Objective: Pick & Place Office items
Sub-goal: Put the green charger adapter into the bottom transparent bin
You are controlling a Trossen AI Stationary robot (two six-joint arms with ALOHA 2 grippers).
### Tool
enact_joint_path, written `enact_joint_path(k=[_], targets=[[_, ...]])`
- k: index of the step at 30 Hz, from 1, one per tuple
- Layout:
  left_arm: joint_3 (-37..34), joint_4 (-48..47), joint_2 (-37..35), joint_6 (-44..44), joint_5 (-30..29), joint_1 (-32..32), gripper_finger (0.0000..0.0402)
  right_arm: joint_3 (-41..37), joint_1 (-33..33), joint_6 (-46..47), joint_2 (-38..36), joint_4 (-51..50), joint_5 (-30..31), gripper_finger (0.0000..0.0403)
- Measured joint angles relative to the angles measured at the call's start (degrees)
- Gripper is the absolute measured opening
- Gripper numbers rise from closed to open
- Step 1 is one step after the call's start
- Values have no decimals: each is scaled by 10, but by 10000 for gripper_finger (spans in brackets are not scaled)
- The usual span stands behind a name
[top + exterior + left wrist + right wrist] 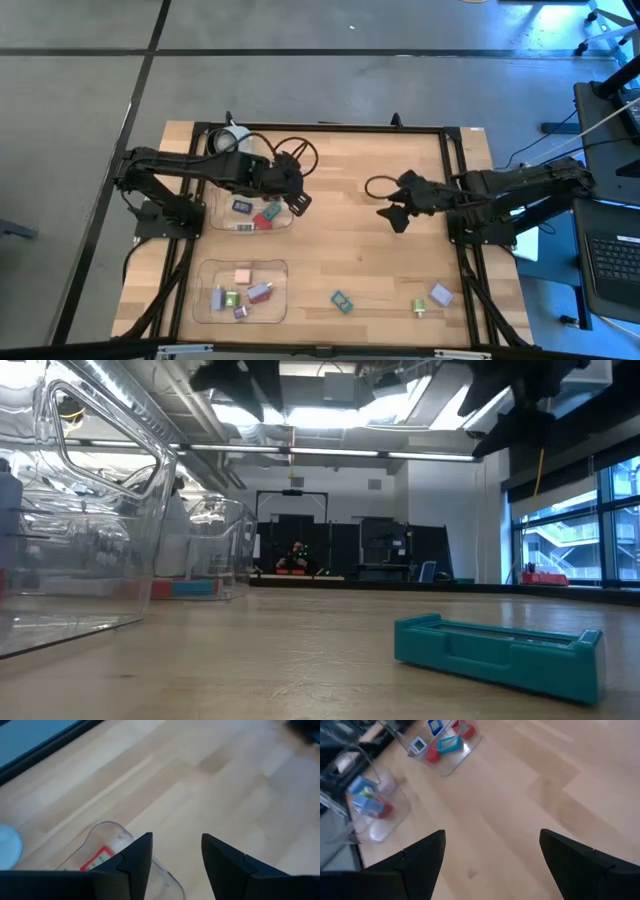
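Note:
Small blocky office items lie in two clear trays and loose on the wood table. The far tray [250, 212] holds red, blue and teal pieces. The near tray [242, 291] holds pink, lavender, green and white ones. A teal piece [342, 301] [495, 650], a green piece [420, 308] and a lavender piece [441, 294] rest on the table near its near edge. My left gripper [298, 203] [176, 842] hovers open over the far tray's right edge, with a red piece [97, 859] below it. My right gripper [392, 215] [492, 837] is open wide above bare wood at mid-table.
A white round cup-like object [232, 138] stands at the far left corner, beside the left arm. A black frame [455, 180] runs along the table's edges. Bare wood stretches between the two grippers and down toward the loose pieces.

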Motion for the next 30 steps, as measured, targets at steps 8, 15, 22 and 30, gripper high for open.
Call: enact_joint_path(k=[8, 15, 22, 30], targets=[[12, -1, 0, 47, 3, -39, 164, 0, 131, 131, 58, 26, 76, 327], [12, 4, 0, 60, 1, -70, 164, 0, 210, 134, 157, 66, 63, 327], [12, 4, 0, 69, -12, -111, 166, 0, 254, 233, 207, 11, -161, 322], [12, 4, 0, 45, -81, -145, 166, 0, 295, 529, 249, -14, -273, 307]])
